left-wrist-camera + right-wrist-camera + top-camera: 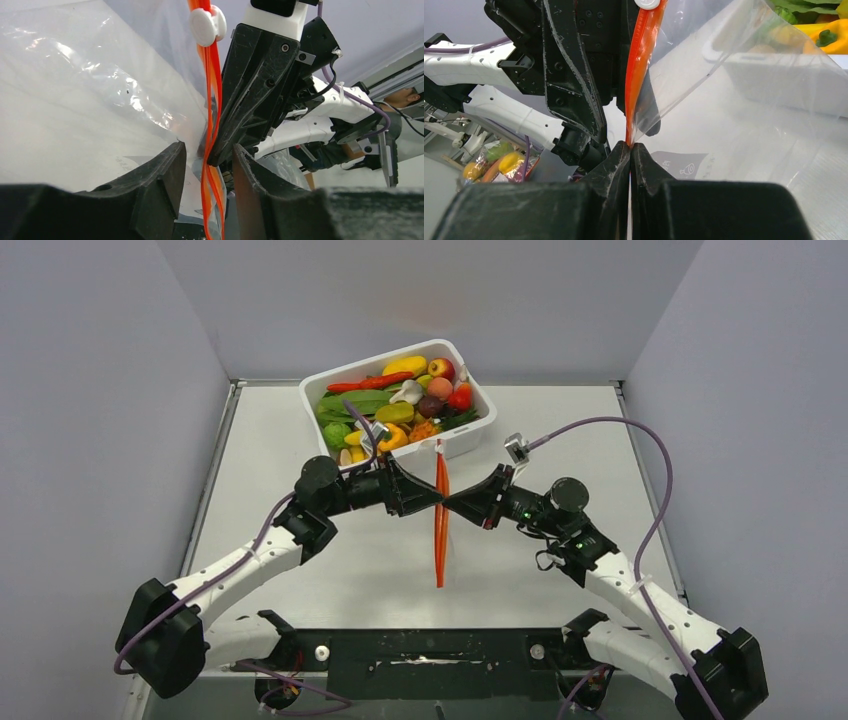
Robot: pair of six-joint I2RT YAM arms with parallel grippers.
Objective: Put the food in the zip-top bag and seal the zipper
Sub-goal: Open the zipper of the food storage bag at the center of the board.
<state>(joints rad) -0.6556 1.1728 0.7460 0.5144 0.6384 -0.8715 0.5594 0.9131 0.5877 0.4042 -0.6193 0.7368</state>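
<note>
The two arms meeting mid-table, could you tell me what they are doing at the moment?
Both grippers meet at the orange zipper of the clear zip-top bag. The right gripper is pinched shut on the strip; the left gripper has its fingers apart on either side of it. The toy food lies in the white tub behind, and the bag looks empty, so nothing seems packed yet.

The left arm [250, 555] and right arm [620, 580] angle inward from their bases and meet tip to tip at the zipper [440, 530]. The right pincer [630, 147], on the zipper's right, has its fingers pressed together on the strip. The left pincer [207, 152], on the zipper's left, has its fingers apart, straddling the strip and the right pincer's tip.
</note>
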